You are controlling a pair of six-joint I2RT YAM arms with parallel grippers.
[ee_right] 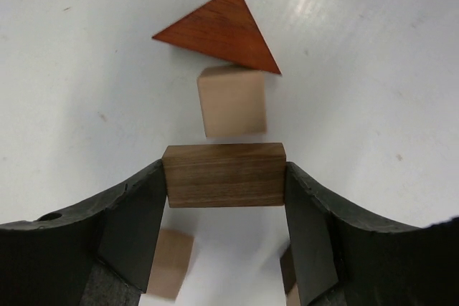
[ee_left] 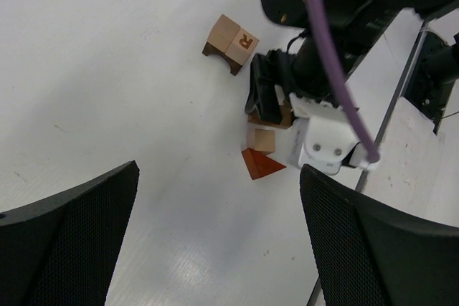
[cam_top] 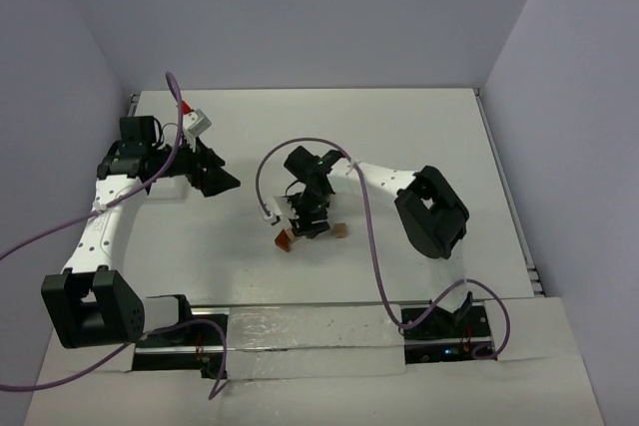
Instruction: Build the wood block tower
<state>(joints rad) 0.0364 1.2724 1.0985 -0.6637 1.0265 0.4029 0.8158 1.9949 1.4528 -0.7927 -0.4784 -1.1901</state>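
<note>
Right claw (cam_top: 312,224) grips dark block (ee_right: 222,175), mid-worktop (cam_top: 419,137); cube (ee_right: 231,100) just beside, wedge (ee_right: 219,31) beyond. Lift crooked and you knock both. Left claw (cam_top: 220,180) wide, well apart.

The left arm (cam_top: 100,226) and right arm (cam_top: 384,179) are showing white shells between chunky black joints. A purple cable (cam_top: 371,246) is running along each one. The left fingers (ee_left: 72,241) are showing broad, curved black pads with a fine mesh texture, while the right fingers (ee_right: 136,227) are looking smooth and matte black. A white bracket (ee_left: 323,141) is carrying small dark screws.
</note>
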